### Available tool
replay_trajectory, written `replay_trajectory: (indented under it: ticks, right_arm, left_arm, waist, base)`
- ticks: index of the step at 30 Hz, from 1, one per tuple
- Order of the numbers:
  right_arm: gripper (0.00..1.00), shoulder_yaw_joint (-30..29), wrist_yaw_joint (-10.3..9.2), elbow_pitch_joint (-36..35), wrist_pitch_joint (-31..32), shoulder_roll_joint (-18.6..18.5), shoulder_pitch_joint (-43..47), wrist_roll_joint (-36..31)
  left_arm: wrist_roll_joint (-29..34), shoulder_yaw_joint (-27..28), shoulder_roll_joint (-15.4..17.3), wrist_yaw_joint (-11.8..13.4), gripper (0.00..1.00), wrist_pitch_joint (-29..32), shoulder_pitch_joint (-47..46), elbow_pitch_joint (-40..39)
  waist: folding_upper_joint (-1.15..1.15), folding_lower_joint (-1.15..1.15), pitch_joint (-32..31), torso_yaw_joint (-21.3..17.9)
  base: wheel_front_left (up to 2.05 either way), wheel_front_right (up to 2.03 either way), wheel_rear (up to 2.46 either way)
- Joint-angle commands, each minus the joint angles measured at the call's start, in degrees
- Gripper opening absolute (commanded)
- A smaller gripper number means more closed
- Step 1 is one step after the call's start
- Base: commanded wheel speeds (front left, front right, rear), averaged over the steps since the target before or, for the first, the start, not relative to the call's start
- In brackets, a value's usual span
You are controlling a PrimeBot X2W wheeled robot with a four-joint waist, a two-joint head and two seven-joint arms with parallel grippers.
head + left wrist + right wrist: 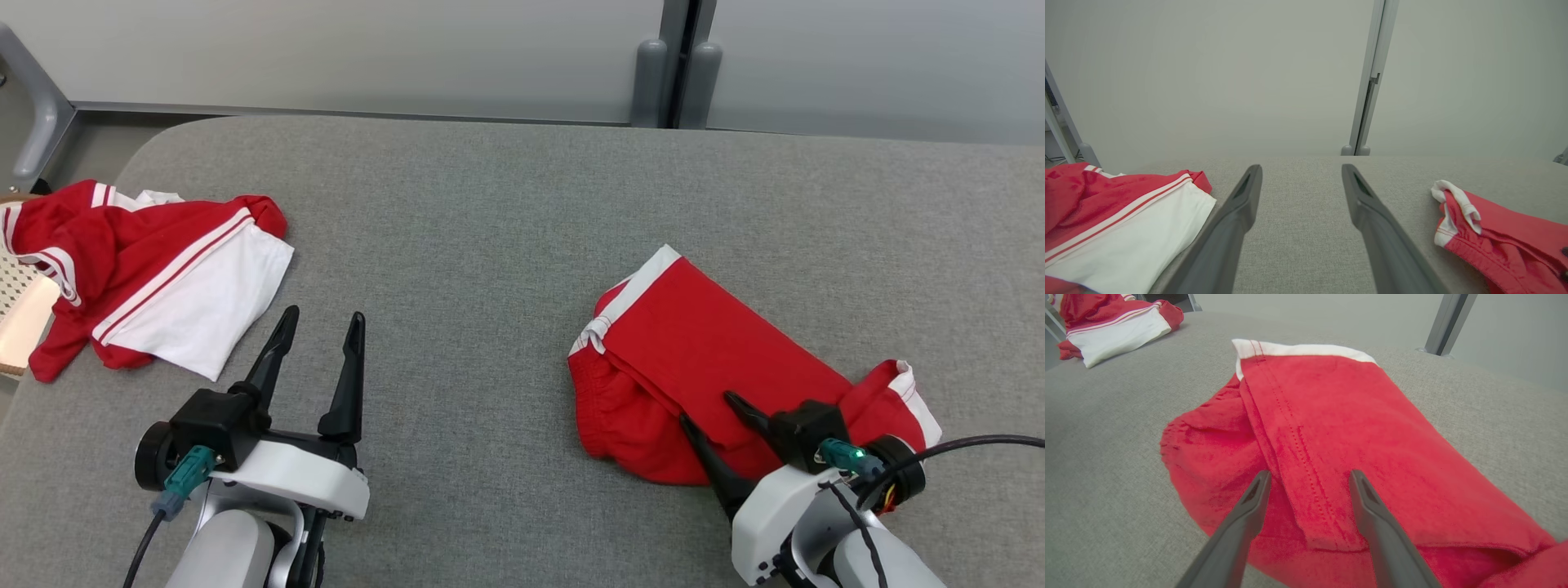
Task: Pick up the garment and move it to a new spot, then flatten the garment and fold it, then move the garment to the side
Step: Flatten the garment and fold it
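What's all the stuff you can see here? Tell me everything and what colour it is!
red shorts: one, red with white trim, folded, on the table's right side.
red and white garment: one, red with a white panel and stripes, crumpled at the table's left edge.
table: one, grey fabric top, under both garments.
wall panels: pale grey, behind the table, with a grey post between them.
left claw: one, dark fingers, open, over bare table beside the red and white garment.
right claw: one, dark fingers, open, over the near edge of the red shorts.
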Motion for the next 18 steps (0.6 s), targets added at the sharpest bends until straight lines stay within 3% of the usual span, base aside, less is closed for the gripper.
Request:
replay_trajectory:
  ticks: [1, 2, 3, 11, 18]
  right_arm:
    - [0.31, -0.85, -0.02, 1.18, -0.57, 0.15, -1.07, -0.27]
    - [0.05, -1.30, -0.02, 1.64, -0.93, 0.32, -1.42, -0.21]
    - [0.00, -1.67, -0.02, 2.00, -1.03, 0.37, -1.68, -0.07]
    - [0.00, -6.56, -0.02, 1.19, -3.16, 0.42, -2.31, 1.35]
    - [0.00, -18.10, -0.02, -0.25, -3.90, 0.93, -0.82, 2.51]
  left_arm:
    - [0.61, 0.57, -0.16, -0.38, 1.00, -0.26, -0.90, 0.14]
    - [0.84, 0.72, -0.40, -0.44, 1.00, -0.26, -0.97, 0.18]
    - [1.02, 0.94, -0.61, -0.63, 1.00, -0.27, -0.99, 0.17]
    - [2.59, 2.53, -1.53, -1.36, 1.00, -0.27, -0.91, -0.23]
    - [4.04, 3.47, -2.18, -1.94, 1.00, -0.27, -1.19, -0.41]
  waist:
    - [0.00, 0.00, 0.53, 0.41]
    - [0.00, 0.00, 0.63, 0.41]
    - [0.00, 0.00, 0.73, 0.36]
    - [0.00, 0.00, 1.21, -0.95]
    - [0.00, 0.00, 1.77, -2.50]
  base:
    - [0.00, 0.00, 0.00]
    - [0.00, 0.00, 0.00]
    - [0.00, 0.00, 0.00]
    - [0.00, 0.00, 0.00]
    - [0.00, 0.00, 0.00]
